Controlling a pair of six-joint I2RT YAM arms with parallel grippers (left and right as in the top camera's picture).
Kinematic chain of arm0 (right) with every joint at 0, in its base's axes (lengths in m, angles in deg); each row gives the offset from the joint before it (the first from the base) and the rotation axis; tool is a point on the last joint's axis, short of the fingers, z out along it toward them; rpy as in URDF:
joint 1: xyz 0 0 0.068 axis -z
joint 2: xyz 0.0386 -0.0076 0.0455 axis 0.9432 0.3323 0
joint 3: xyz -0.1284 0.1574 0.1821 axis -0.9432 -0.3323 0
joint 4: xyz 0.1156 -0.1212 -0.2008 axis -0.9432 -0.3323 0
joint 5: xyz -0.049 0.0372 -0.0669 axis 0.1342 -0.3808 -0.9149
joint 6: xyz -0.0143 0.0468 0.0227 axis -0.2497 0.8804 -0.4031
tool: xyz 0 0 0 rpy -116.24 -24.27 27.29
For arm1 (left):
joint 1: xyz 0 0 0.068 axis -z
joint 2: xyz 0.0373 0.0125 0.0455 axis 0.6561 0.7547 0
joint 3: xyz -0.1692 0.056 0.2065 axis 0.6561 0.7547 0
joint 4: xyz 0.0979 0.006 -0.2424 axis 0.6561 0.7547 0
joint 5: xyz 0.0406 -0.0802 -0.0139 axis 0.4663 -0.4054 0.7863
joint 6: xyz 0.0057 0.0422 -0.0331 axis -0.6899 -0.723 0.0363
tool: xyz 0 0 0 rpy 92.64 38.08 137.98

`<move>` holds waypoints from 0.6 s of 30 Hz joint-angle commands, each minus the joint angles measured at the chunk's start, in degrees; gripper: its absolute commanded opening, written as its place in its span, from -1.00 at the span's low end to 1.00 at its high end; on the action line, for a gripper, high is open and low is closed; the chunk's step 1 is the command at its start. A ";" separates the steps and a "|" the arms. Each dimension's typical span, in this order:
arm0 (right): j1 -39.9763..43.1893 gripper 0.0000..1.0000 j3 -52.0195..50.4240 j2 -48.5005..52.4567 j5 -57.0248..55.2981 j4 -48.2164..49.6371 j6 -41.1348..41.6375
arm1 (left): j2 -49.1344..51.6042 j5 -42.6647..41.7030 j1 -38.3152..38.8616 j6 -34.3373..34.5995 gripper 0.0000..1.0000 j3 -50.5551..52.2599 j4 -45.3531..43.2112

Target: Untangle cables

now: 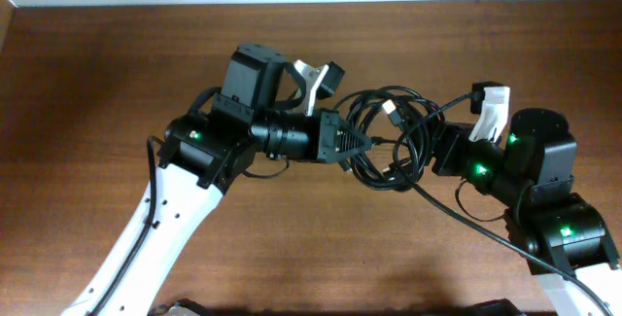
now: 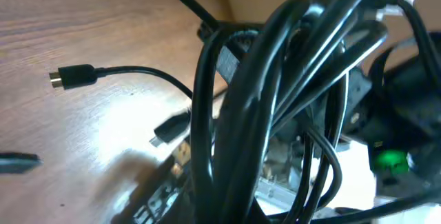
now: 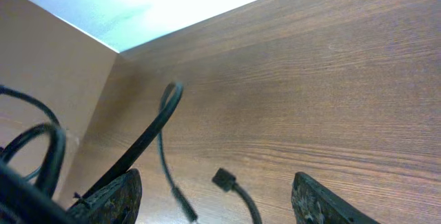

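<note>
- Left gripper point(image 1: 362, 144) clamped tight on the cables point(image 2: 248, 114), at the cables' left edge.
- Right gripper point(image 3: 217, 198), jaws apart, just right of the cables.

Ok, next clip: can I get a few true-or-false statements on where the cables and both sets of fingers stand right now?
1. The left fingers are shut on the cables. True.
2. The right fingers are clamped on a cable. False: they stand apart with nothing gripped between them.
3. The cables lie sorted into separate coils. False: they are bunched in one tangle between the two arms.
4. A loose cable end with a gold-tipped plug shows over the wooden table in the left wrist view. True.
</note>
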 commanded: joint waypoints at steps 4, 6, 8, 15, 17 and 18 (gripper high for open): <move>-0.04 0.36 0.74 0.15 -5.77 -0.24 -0.81 | -0.07 -0.85 0.26 -22.43 -1.00 -0.37 6.16; -0.04 0.36 0.74 0.15 -5.86 -0.31 -0.83 | -0.07 5.62 0.26 -24.33 -1.00 -0.37 9.40; -0.04 0.36 0.74 0.15 -5.90 -0.28 -0.83 | -0.07 14.36 0.26 -24.33 -1.00 -0.37 13.62; -0.04 0.36 0.74 0.15 -6.08 -0.39 -0.83 | -0.07 24.44 0.26 -26.62 -1.00 -0.37 18.05; -0.04 0.36 0.74 0.15 -6.05 -0.72 -0.83 | -0.07 24.52 0.26 -27.78 -1.00 -0.37 18.01; -0.04 0.36 0.74 0.15 -6.03 -1.03 -0.83 | -0.07 25.03 0.26 -27.76 -1.00 -0.37 17.94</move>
